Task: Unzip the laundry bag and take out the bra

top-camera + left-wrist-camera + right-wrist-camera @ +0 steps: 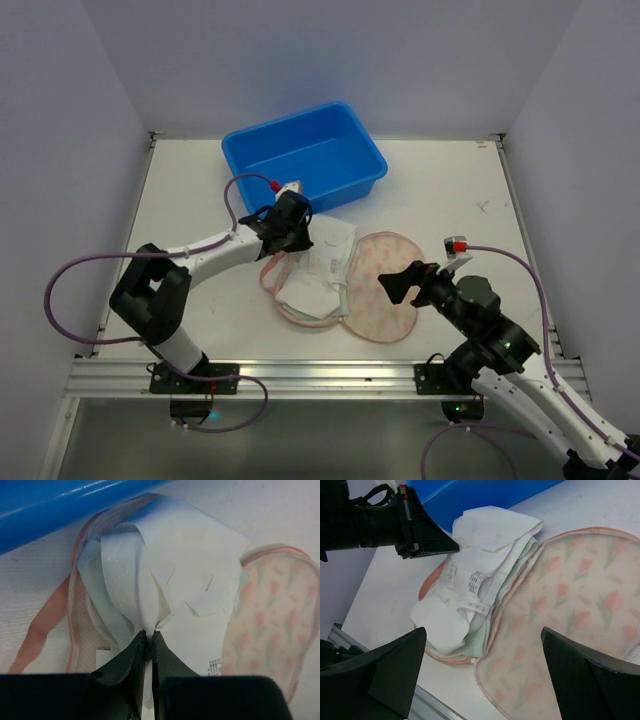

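removal step, with unzipping judged complete. laundry bag (385,305) unzipped and spread flat on the table (450,190), floral flap folded out to the right, other half underneath the bra (320,270). bra lying on that left half, between the flap and the blue bin (305,150), near the bin but apart from it.

left gripper (149,632) clenched on a raised fold of the bra's pale fabric at the end nearest the bin, jaws almost meeting with only cloth between. right gripper (400,282) spread wide, grasping nothing, hovering above the near part of the floral flap.

next move, as judged: raise the pinched fold up and clear of the pouch; in case of the bag lifting too, pin the flap down with the right gripper. possible trouble: a thin pinch slipping, or a strap or hook strip snagging on the zipper edging.

materials and shapes:
- bag: thin, limp cream cloth, orange-pink tulip print, peanut-shaped outline, pink binding round the edge, apparently fine mesh inside.
- bra: soft, padded, pale mint to white, rounded and creased, with a printed care label and a strip of small fasteners in the right wrist view.
- bin: rigid, glossy blue plastic, rectangular with rounded corners.
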Robot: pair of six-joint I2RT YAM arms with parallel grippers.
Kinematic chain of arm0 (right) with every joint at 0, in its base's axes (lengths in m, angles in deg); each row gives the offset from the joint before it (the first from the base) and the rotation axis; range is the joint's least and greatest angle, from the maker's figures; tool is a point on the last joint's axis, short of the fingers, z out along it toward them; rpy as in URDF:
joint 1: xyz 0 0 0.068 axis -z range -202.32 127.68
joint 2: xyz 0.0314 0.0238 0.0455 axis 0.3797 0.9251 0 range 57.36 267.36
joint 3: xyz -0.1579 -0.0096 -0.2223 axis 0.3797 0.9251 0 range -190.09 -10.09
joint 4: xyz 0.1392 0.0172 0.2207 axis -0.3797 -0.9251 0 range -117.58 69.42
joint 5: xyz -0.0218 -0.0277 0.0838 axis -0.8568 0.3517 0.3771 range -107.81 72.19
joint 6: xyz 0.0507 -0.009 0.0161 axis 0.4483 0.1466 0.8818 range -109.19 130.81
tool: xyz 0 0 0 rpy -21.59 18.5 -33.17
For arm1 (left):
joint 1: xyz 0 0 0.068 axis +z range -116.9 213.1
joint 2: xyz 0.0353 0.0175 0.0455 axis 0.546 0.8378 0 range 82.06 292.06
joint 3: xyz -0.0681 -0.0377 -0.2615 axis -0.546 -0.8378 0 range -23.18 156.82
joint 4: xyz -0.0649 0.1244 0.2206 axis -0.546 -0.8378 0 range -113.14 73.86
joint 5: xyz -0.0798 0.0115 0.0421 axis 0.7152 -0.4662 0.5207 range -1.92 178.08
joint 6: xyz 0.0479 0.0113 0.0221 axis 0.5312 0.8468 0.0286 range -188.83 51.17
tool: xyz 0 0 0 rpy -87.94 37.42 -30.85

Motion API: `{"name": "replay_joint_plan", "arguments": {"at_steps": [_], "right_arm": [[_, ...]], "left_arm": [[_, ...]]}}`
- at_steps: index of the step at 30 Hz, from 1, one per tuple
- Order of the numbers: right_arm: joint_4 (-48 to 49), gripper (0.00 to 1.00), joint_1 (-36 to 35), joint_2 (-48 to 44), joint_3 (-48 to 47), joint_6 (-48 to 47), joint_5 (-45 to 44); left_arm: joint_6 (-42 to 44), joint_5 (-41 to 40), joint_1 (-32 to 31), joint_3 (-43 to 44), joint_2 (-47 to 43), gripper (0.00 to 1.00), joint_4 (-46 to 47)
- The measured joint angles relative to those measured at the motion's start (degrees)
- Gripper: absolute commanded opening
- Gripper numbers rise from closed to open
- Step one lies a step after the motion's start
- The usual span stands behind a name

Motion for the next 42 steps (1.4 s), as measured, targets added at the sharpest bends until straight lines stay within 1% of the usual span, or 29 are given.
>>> {"name": "replay_joint_plan", "arguments": {"at_steps": [4, 6, 7, 11, 15, 20, 25, 30, 34, 38, 42], "right_arm": [[0.0, 0.99, 0.0, 0.0, 0.0, 0.0, 0.0], [0.0, 0.99, 0.0, 0.0, 0.0, 0.0, 0.0], [0.0, 0.99, 0.0, 0.0, 0.0, 0.0, 0.0], [0.0, 0.99, 0.0, 0.0, 0.0, 0.0, 0.0], [0.0, 0.99, 0.0, -0.4, 0.0, 0.0, 0.0], [0.0, 0.99, 0.0, -1.2, 0.0, 0.0, -0.1], [0.0, 0.99, 0.0, -1.6, -0.5, -0.4, -0.5], [0.0, 0.99, 0.0, -1.8, -1.6, -1.2, -1.2], [0.0, 0.99, 0.0, -1.6, -2.2, -1.7, -1.5], [0.1, 0.99, 0.0, -0.8, -2.4, -2.4, -1.5], [0.3, 0.99, 0.0, 0.2, -2.4, -3.1, -1.5]], "left_arm": [[0.0, 1.0, 0.0, -0.6, -4.1, 0.09, 0.0], [0.0, 1.3, -0.1, -1.0, -6.1, 0.05, 0.0], [0.1, 1.5, -0.1, -1.0, -7.0, 0.0, 0.0], [0.7, 2.5, -0.1, -1.0, -9.9, 0.0, 0.2], [3.1, 3.7, -0.1, -0.8, -13.8, 0.0, 0.2], [8.8, 3.6, -0.1, 2.0, -20.4, 0.0, 0.4], [18.7, 1.4, 0.5, 10.5, -24.5, 0.0, 2.7], [29.0, 0.9, 4.1, 20.9, -23.2, 0.0, 5.4], [35.3, 3.5, 8.9, 30.5, -17.7, 0.0, 7.8], [38.9, 8.3, 14.0, 38.9, -10.3, 0.0, 8.8], [39.2, 14.6, 19.5, 46.1, -2.4, 0.0, 9.4]]}}
